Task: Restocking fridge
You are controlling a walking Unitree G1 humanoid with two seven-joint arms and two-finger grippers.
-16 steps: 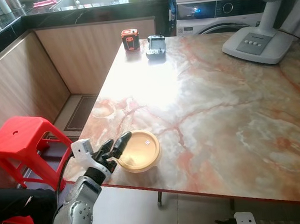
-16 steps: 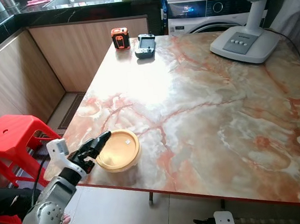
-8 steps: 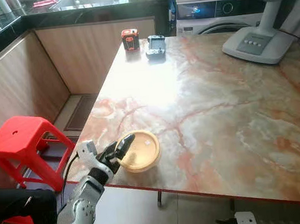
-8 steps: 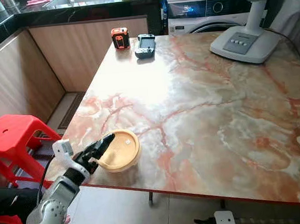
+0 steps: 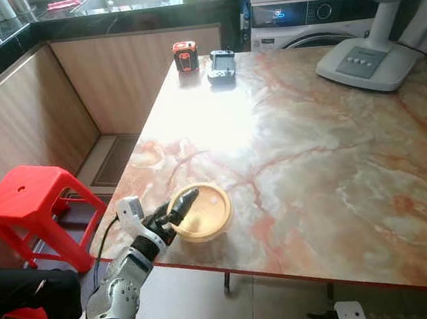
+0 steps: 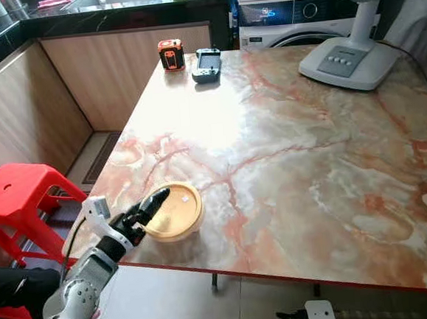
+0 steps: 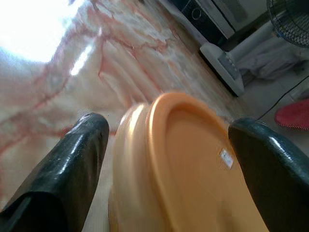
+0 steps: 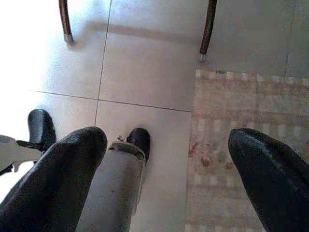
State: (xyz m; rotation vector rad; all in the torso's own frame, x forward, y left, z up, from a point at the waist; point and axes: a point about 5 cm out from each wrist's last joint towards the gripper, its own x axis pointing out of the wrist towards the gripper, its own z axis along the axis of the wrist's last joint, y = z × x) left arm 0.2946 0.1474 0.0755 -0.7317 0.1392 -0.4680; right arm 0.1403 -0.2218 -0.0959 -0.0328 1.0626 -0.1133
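Left tool [image 5: 179,206] fingers spread apart around yellow lidded container [image 5: 203,213] at near-left edge of marble bench [image 5: 308,144].
Far end of bench: orange tape measure [image 5: 185,57], game controller [image 5: 221,63], white fan base [image 5: 365,62]. Red stool [image 5: 32,199] left, washing machine [image 5: 313,18] behind. Right tool [image 8: 166,183] hangs open over tiled floor [image 8: 145,63] and rug [image 8: 241,145].

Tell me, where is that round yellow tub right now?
The yellow tub sits at the marble table's near left corner, the left gripper's open fingers straddling it.
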